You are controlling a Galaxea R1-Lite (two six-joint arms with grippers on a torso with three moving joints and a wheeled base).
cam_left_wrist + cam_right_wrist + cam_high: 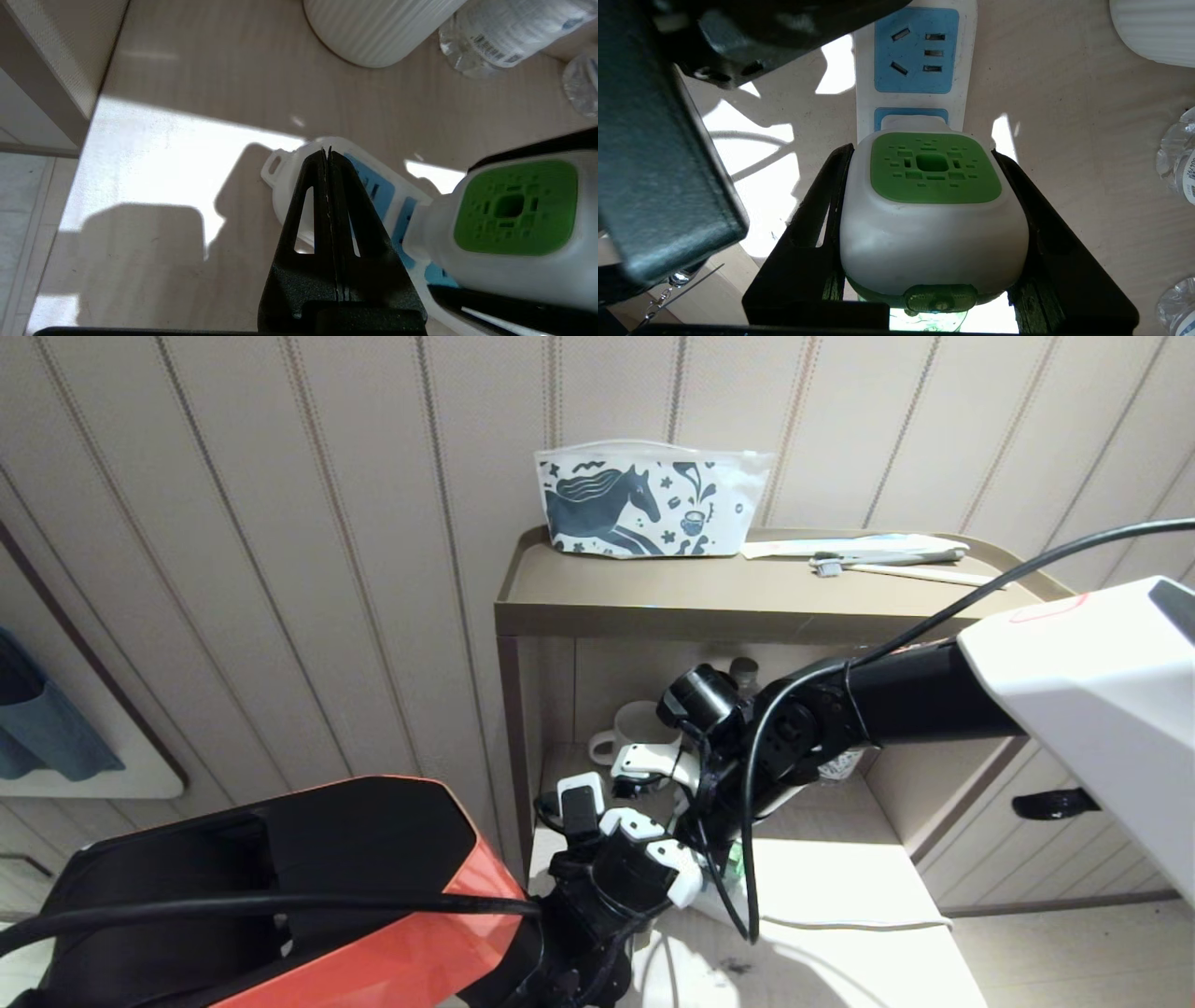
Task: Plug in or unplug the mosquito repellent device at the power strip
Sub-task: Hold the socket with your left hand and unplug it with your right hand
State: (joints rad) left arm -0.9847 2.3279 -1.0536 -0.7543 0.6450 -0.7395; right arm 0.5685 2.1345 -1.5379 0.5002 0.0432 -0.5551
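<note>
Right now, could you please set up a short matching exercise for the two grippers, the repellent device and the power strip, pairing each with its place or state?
Things:
1. left gripper
2. right gripper
3. mosquito repellent device
4. power strip

States or places:
A. lies flat on the wooden shelf, one light-blue socket face uncovered
B. fingers pressed together, tips over the strip's end
C. white body with green top patch, held between two black fingers
D. fingers spread, clamped on both sides of the white unit

Pairs: 1-B, 2-D, 3-C, 4-A
</note>
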